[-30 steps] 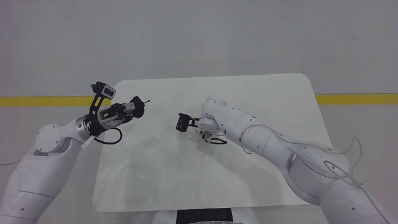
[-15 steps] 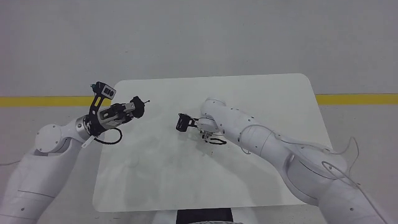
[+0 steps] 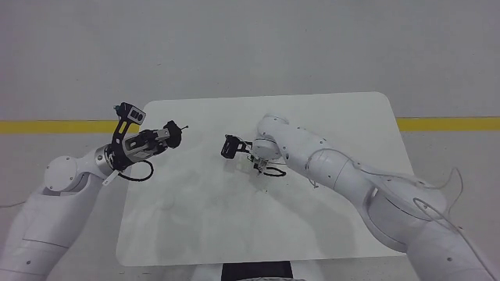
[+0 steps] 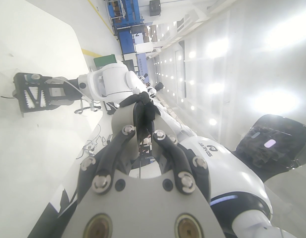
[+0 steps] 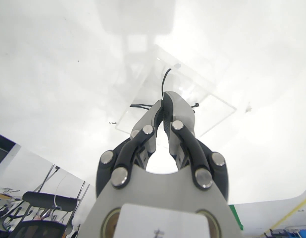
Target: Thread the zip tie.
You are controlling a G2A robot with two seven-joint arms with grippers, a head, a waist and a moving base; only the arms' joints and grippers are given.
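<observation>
Right claw [image 5: 164, 100]: closed, pinching the zip tie [image 5: 165, 81]. The tie is a thin black strap, smooth and wire-narrow. A short length sticks out past the claw's tips and bends gently to one side near its free end. The rest is hidden between the pads. The claw's tips point down at the white worktop [image 3: 336, 113].

Just beyond the tips, a clear flat sheet [image 5: 212, 100] lies on the worktop. On it, a loose black tie [image 5: 140, 105] lies to one side of the claw and a small black bit [image 5: 196, 105] to the other. Both are near the tips and neither touches them.

Left claw [image 4: 142, 108]: well apart from the right claw, by the worktop's edge. It is closed on a black piece [image 4: 146, 100], dark and ragged, bunched at the tips. I cannot tell what the piece is.
</observation>
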